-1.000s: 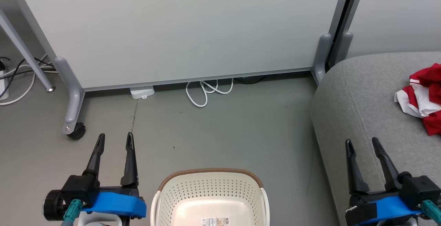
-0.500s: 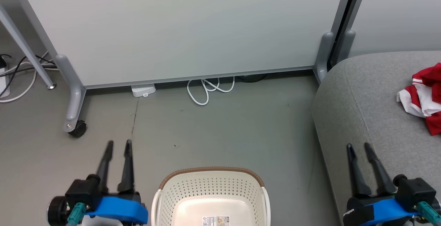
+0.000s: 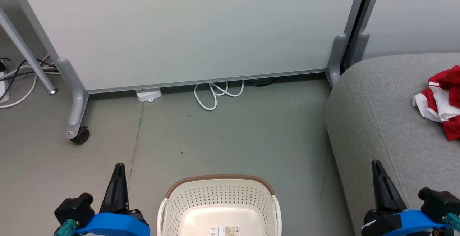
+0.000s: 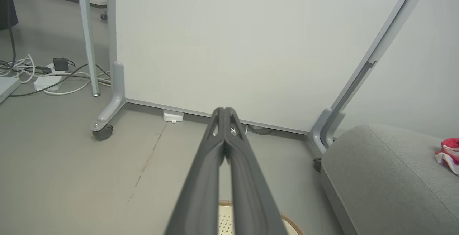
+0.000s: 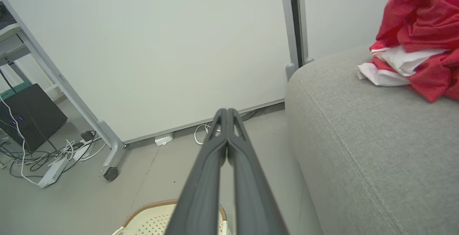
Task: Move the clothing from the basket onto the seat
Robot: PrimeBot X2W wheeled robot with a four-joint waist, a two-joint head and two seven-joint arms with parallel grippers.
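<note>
The cream basket (image 3: 187, 207) with a brown rim stands on the floor at the bottom middle of the head view, with nothing but a sticker on its base. Its rim (image 5: 150, 206) also shows at the bottom of the right wrist view. The red and white clothing (image 3: 442, 103) lies crumpled on the grey seat (image 3: 381, 113) at the right; it also shows as a heap (image 5: 416, 38) on the cushion (image 5: 358, 138). My left gripper (image 3: 119, 166) is shut with nothing in it, left of the basket. My right gripper (image 3: 376, 162) is shut, holding nothing, over the seat's front edge.
A white rolling partition (image 3: 187, 31) stands behind the basket, with a castor foot (image 3: 79, 135) at the left. A white coiled cable (image 3: 215, 95) and a small white box (image 3: 148, 95) lie at its base. More cables (image 4: 43, 73) trail at the far left.
Both grippers have closed from wide open to fully shut, and both have drawn back toward the bottom of the head view. Basket and clothing have not moved.
</note>
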